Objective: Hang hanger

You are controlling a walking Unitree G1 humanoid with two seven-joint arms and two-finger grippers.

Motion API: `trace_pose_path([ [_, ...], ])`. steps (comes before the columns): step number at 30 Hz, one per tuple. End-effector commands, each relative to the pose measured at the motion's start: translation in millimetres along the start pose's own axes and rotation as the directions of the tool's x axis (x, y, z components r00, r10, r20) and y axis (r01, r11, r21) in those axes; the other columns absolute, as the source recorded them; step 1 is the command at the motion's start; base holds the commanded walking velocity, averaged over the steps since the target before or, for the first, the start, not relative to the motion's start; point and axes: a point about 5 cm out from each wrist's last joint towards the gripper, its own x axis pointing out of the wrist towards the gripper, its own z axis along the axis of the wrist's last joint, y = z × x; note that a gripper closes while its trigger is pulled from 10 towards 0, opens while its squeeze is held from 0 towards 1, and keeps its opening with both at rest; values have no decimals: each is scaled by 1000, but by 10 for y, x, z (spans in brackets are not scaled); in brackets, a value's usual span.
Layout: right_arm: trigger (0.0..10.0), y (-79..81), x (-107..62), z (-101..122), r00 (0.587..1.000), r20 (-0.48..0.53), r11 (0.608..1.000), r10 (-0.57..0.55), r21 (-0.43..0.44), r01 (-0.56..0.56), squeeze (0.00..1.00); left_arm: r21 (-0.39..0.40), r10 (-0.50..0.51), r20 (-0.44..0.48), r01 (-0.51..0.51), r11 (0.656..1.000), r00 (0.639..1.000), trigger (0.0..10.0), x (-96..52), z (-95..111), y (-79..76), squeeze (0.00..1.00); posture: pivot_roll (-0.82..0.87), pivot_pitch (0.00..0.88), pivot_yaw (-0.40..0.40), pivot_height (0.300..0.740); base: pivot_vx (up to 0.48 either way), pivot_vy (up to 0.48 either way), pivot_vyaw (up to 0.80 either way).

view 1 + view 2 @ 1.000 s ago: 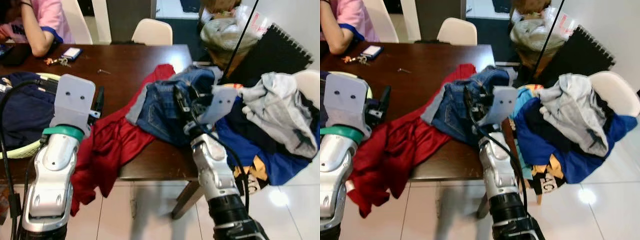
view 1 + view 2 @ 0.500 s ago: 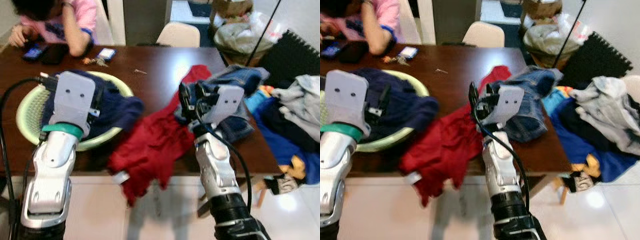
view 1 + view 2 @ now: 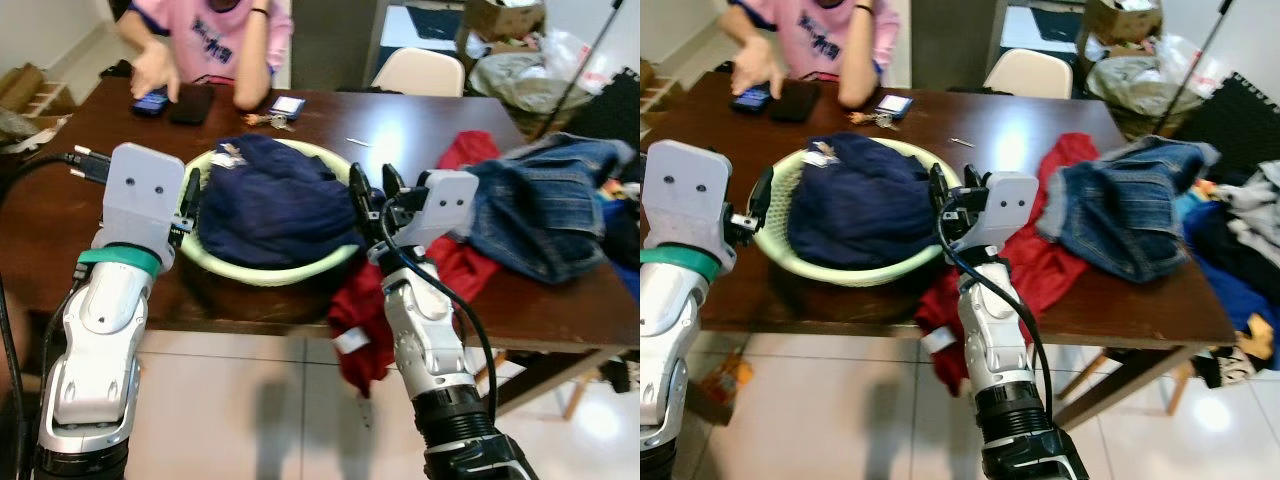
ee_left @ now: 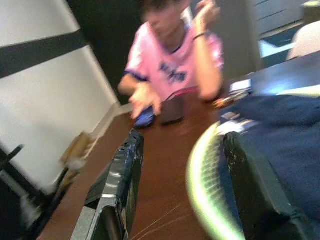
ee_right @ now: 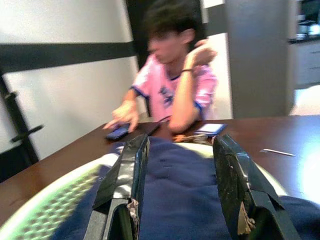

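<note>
Tools both raised over the dark worktop (image 3: 60, 220), fingers spread and gripping nothing: left tool (image 3: 190, 200) at the near-left rim of the pale green basket (image 3: 260, 275), right tool (image 3: 372, 190) at its right rim, above the navy garment (image 3: 275, 200) heaped inside. Red cloth (image 3: 455, 270) and jeans (image 3: 545, 205) lie to the right; a person in a pink shirt (image 3: 215, 30) sits opposite. Hanger's place cannot be told.

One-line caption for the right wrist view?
Open right hand over navy garment in green basket; person seated beyond.
</note>
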Motion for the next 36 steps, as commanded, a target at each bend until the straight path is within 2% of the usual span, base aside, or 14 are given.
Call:
trace_pose_path([
  [1,10000,-33,-25,-28,1000,-10,1000,-13,2,13,0,12,6,-16,-5,1000,1000,10000,2,-28,-18,0,237,133,24,740,289,-322,0],
  [8,10000,-39,-37,-32,1000,-16,1000,-10,-4,10,0,10,24,-26,-24,1000,999,10000,15,-48,-8,0,232,134,17,740,258,-401,0],
  [18,10000,-7,-35,-52,1000,-23,1000,12,0,-12,0,13,11,-25,-11,1000,1000,10000,-12,-53,-22,0,239,133,10,740,82,0,0],
  [25,10000,135,-14,-59,991,-43,992,126,8,-126,0,13,-37,-13,37,999,999,10000,-57,-34,-65,0,245,137,1,740,0,0,0],
  [26,10000,218,-12,-86,980,-66,982,188,18,-187,0,8,-75,-12,75,997,997,10000,-82,-28,-91,0,251,142,-5,740,0,0,0],
  [29,10000,309,-5,-132,969,-88,973,230,29,-228,0,-3,-131,-14,131,991,991,10000,-121,-19,-114,0,256,151,-11,740,0,0,0],
  [30,10000,402,23,-199,963,-117,970,244,37,-241,0,-15,-193,-16,193,981,981,10000,-170,-10,-118,0,260,160,-16,740,0,0,0],
  [32,10000,402,23,-199,963,-117,970,244,37,-241,0,-15,-193,-16,193,981,981,10000,-170,-10,-118,0,260,160,-16,740,0,0,0],
  [34,10000,680,125,-308,949,-160,962,272,44,-269,0,-33,-281,-17,280,959,960,10000,-267,32,-1,0,279,184,-32,740,0,0,0],
  [35,10000,841,166,-361,933,-194,952,302,13,-306,0,-43,-279,-21,278,960,960,10000,-299,59,103,0,290,194,-36,740,0,0,0],
  [36,10000,841,166,-361,933,-194,952,302,13,-306,0,-43,-279,-21,278,960,960,10000,-299,59,103,0,290,194,-36,740,0,0,0],
])
